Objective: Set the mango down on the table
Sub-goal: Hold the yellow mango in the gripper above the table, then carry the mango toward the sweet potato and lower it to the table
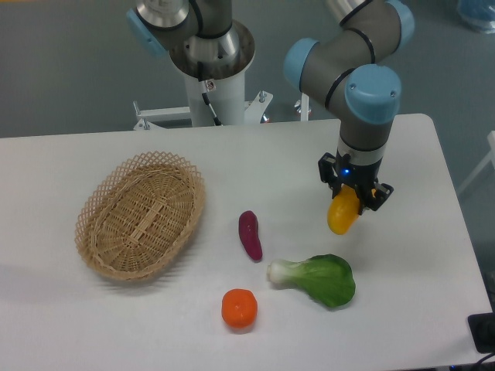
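mango [342, 217] clamped between gripper [352, 197] fingers

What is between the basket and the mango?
The purple sweet potato lies between the basket and the mango, seen in the fixed camera.

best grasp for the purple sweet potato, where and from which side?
Come straight down on the sweet potato and pinch its thicker middle across the short axis. It lies flat, running near-to-far, with bare table on both long sides, so the fingers likely fit left and right.

Grey arm [352, 42], blue caps, black hand [349, 188].
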Robot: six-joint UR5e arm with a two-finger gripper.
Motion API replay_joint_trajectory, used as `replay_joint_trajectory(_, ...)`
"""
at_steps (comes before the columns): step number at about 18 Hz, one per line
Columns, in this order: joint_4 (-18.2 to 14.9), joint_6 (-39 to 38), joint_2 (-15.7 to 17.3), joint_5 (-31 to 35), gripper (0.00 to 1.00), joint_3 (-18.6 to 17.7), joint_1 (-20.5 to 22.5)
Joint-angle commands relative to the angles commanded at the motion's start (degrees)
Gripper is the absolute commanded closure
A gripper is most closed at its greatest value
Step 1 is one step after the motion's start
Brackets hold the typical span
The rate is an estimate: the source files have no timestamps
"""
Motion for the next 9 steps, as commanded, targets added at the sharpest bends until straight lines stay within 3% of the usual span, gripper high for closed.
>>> replay_joint_trajectory(7, 0.17, 4.04, 2.37, 0.09, 0.44, -5.88, 0.61)
replay_joint_trajectory(9, 1.66, 3.87, 2.29, 0.09, 0.44, -6.59, 0.7)
